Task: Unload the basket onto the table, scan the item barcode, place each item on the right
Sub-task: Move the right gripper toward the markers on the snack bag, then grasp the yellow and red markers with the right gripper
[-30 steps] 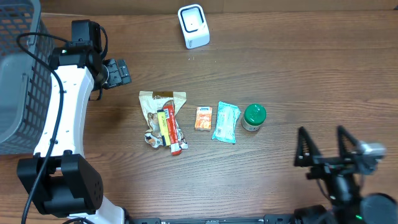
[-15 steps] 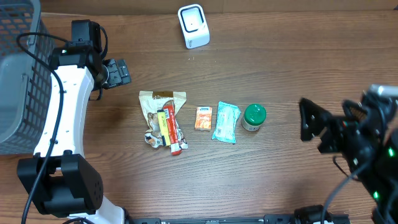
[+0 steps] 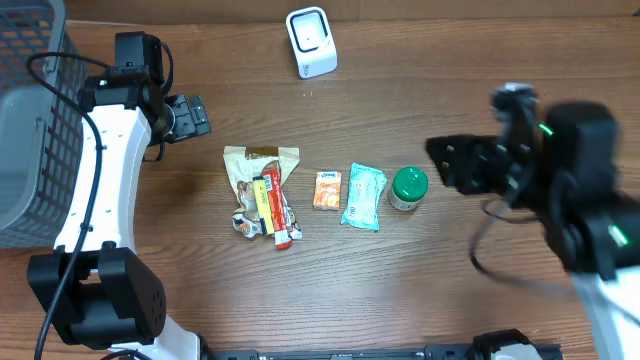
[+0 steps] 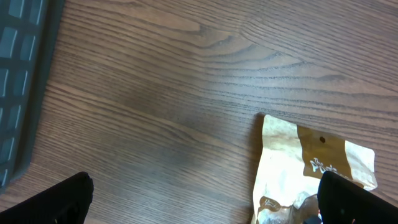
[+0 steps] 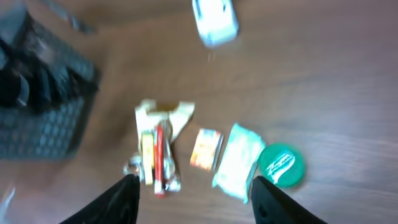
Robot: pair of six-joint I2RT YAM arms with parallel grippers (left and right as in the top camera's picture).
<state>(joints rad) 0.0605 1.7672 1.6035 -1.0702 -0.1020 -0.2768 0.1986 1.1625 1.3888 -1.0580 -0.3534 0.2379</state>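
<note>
While the right pincer (image 3: 445, 165) hangs over the table (image 3: 480, 70) with its fingers apart and nothing between them, the green-lidded jar (image 3: 408, 187) lies just to its left. The jar ends a row with the teal packet (image 3: 362, 196), orange pack (image 3: 327, 189) and snack bag (image 3: 260, 190). The white scanner (image 3: 311, 42) stands well apart at the far edge. The left pincer (image 3: 188, 116), wide open and empty, sits between the bag and the grey basket (image 3: 30, 120).

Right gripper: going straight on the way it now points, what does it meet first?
Most likely the small round jar with the green lid, just ahead of the right gripper in the overhead view; its height above the table is unclear.
</note>
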